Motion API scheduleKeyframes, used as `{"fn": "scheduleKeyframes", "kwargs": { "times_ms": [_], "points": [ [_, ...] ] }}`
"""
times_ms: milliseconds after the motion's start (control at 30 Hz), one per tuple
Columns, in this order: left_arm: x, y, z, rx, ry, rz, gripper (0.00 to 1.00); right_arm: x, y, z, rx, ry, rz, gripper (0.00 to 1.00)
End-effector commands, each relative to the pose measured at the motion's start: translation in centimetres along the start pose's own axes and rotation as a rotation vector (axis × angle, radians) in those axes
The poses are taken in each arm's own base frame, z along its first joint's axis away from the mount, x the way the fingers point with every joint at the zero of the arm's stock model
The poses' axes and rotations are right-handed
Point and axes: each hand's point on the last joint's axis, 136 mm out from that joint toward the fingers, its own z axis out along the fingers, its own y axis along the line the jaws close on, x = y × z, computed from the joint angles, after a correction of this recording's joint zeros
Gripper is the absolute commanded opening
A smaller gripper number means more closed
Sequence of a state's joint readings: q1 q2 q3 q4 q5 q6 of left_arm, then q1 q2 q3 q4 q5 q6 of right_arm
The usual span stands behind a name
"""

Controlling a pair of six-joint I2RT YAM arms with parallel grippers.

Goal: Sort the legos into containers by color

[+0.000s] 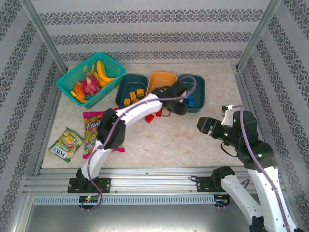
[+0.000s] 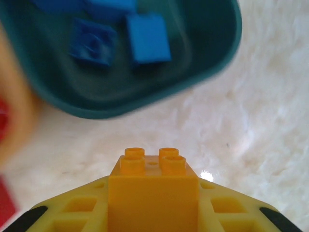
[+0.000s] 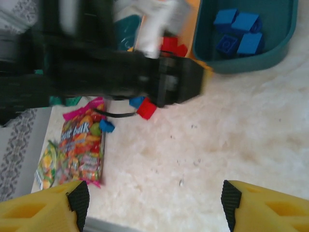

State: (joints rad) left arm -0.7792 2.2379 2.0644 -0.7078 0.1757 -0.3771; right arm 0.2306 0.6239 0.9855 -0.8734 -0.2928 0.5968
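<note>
Nearest us, the right gripper (image 3: 154, 200) stands wide and empty above the pale marbled tabletop (image 3: 231, 145). Beyond it, a small red plastic brick (image 3: 146, 110) and a small blue plastic brick (image 3: 107, 126) lie loose by the colourful candy bags (image 3: 79, 145), not yet sorted. Further out, the left gripper (image 1: 179, 104) is clamped on an orange-yellow studded plastic brick (image 2: 153, 188), just short of the dark teal shallow tray of blue bricks (image 2: 212, 72). That is the wrong home for it, we judge. The other dark teal tray (image 1: 130, 84), holding orange-yellow bricks, lies past the orange plastic tray (image 1: 161, 79). Most sorting looks done.
</note>
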Motion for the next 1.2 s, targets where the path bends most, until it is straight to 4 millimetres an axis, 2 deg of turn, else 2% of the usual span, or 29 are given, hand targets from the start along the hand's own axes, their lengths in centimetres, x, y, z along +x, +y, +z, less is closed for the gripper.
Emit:
{"fn": "scheduleKeyframes", "kwargs": {
  "times_ms": [0,100,300,400,500,600,767,967,1167],
  "points": [
    [-1.7,2.3,-4.5,0.028,-0.042,-0.106,0.28,-3.3,0.3,1.8,-0.012,-0.111,0.005,0.76],
    [-2.4,5.5,-7.3,0.014,-0.071,-0.176,0.28,-4.1,0.8,3.7,-0.033,-0.074,0.007,0.76],
    [-3.1,13.8,-12.5,-0.087,-0.125,-0.307,0.28,-5.1,1.7,8.2,-0.077,0.047,0.056,0.76],
    [-2.9,17.9,-13.9,-0.144,-0.147,-0.375,0.28,-6.2,2.9,11.0,-0.141,0.074,0.099,0.76],
    [-2.9,21.7,-14.4,-0.202,-0.167,-0.431,0.28,-7.1,4.6,13.9,-0.180,0.112,0.090,0.76],
    [-3.1,24.6,-14.0,-0.266,-0.176,-0.467,0.28,-7.2,6.2,16.9,-0.189,0.183,0.076,0.76],
    [-3.9,28.3,-11.2,-0.383,-0.156,-0.483,0.28,-8.0,8.3,20.1,-0.225,0.218,0.079,0.76],
    [-5.1,31.8,-7.2,-0.485,-0.140,-0.513,0.29,-8.0,8.5,21.0,-0.233,0.243,0.086,0.75],
    [-5.8,33.5,-3.8,-0.498,-0.147,-0.519,0.31,-7.2,7.9,20.9,-0.231,0.263,0.099,0.76]
  ]
}}
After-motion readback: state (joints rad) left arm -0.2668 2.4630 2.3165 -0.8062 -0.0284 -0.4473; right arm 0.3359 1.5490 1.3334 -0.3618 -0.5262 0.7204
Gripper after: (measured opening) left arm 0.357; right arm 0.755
